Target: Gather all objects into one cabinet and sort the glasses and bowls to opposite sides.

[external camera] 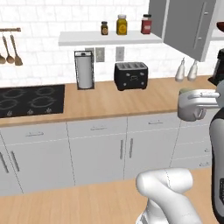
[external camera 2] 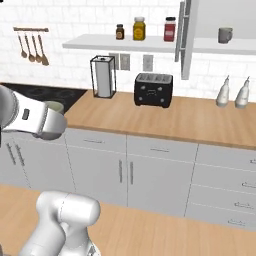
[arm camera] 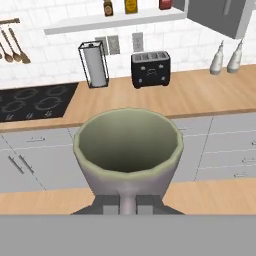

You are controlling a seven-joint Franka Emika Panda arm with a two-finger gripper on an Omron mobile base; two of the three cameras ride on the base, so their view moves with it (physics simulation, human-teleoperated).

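Here I look at a long wooden counter (external camera: 131, 98) over grey drawers and doors, with a white tiled wall behind it. I take the black toaster (external camera: 131, 75) as my landmark. Left of the toaster stands a paper towel holder (external camera: 84, 70), and further left a black cooktop (external camera: 30, 100) is set in the counter, with wooden spoons (external camera: 9, 51) hanging on the wall above it. Above the toaster runs a white shelf (external camera: 109, 38) with three jars (external camera: 122, 24), one brown, one yellow and one red. Right of the toaster two white bottles (external camera 2: 234, 92) stand on the counter. Up and right of the toaster the cabinet (external camera 2: 220, 46) is open, its grey door (external camera: 192, 27) swung out, and one mug on the shelf (external camera 2: 225, 35) stands inside on the white board.

In the hand view the gripper (arm camera: 127, 204) is shut on the handle of a held mug (arm camera: 128, 150), which sits directly in front of the finger tips with its open mouth toward the camera. This mug is in the air, well in front of the toaster and off the counter.
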